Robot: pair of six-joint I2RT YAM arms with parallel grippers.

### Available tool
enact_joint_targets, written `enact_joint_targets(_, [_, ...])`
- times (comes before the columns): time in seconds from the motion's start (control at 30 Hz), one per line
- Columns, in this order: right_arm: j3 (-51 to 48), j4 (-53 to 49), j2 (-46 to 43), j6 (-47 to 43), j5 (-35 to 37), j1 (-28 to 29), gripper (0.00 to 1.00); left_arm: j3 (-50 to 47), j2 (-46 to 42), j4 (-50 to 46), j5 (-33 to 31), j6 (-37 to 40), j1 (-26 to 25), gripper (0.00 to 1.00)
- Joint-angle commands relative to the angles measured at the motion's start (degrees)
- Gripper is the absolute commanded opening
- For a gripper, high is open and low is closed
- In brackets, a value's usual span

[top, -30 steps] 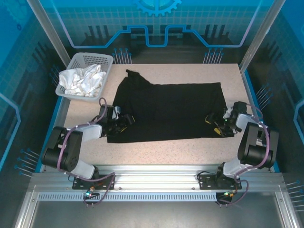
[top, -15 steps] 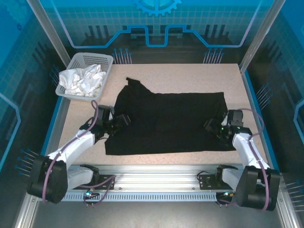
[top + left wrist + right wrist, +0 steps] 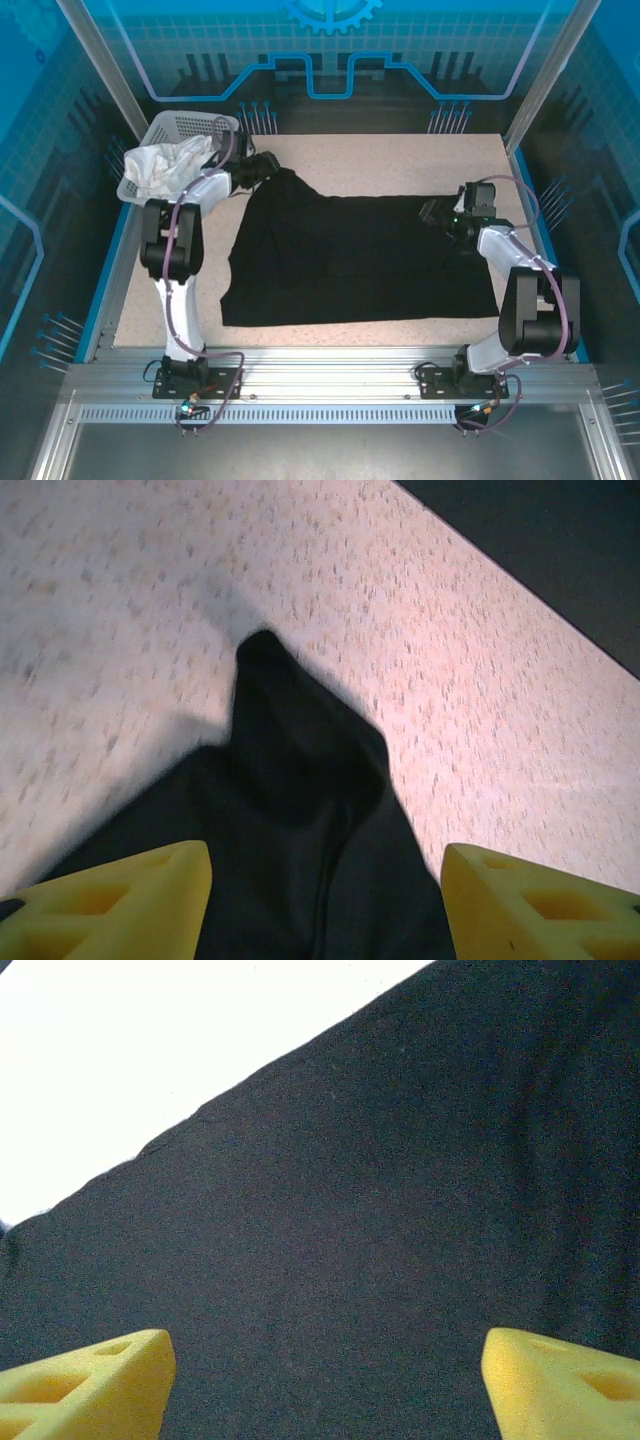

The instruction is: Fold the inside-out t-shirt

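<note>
Up at 11 and 1 o'clock, my left gripper (image 3: 265, 167) and right gripper (image 3: 436, 213) just reached the shirt's (image 3: 350, 250) far corners. Both sets of fingers (image 3: 120, 890) are spread wide, holding nothing, so I think grabbing comes next.

Crumpled white cloth (image 3: 160, 170) in a basket (image 3: 183, 122), far-left corner of speckled table (image 3: 400, 158)

A speckled table (image 3: 400, 160) carries the black t-shirt (image 3: 350, 250) and a basket (image 3: 175, 122).
</note>
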Motion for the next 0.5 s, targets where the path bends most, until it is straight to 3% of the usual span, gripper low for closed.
enact_joint_targets(0.0, [1.6, 1.07, 1.46, -1.25, -0.6, 0.5, 0.82, 10.86, 7.2, -9.66, -1.81, 4.38, 0.27, 0.6])
enact_joint_targets(0.33, [2.86, 0.84, 3.5, -1.46, -3.74, 0.62, 0.82, 45.25, 29.61, -26.99, -0.96, 5.18, 0.73, 0.54])
enact_joint_targets(0.47, [2.83, 0.77, 3.81, -1.32, -4.28, 0.8, 0.82, 48.78, 31.91, -29.13, -0.57, 4.73, 0.73, 0.43])
